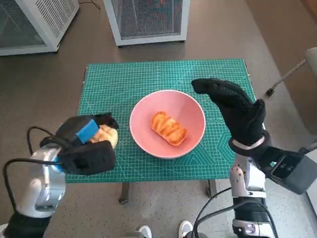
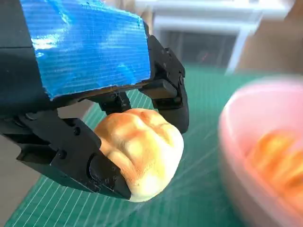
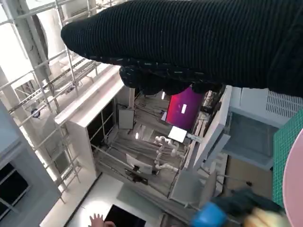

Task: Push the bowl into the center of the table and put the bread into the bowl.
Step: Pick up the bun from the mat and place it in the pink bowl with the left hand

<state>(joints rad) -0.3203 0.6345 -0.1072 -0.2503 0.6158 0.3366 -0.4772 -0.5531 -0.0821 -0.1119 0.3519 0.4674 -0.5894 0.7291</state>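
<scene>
- The left hand grips a pale bread roll between its black fingers, just beside the pink bowl.
- The right hand holds nothing, fingers stretched out above the table.
- The bowl sits mid-table (a glazed bread inside).
</scene>
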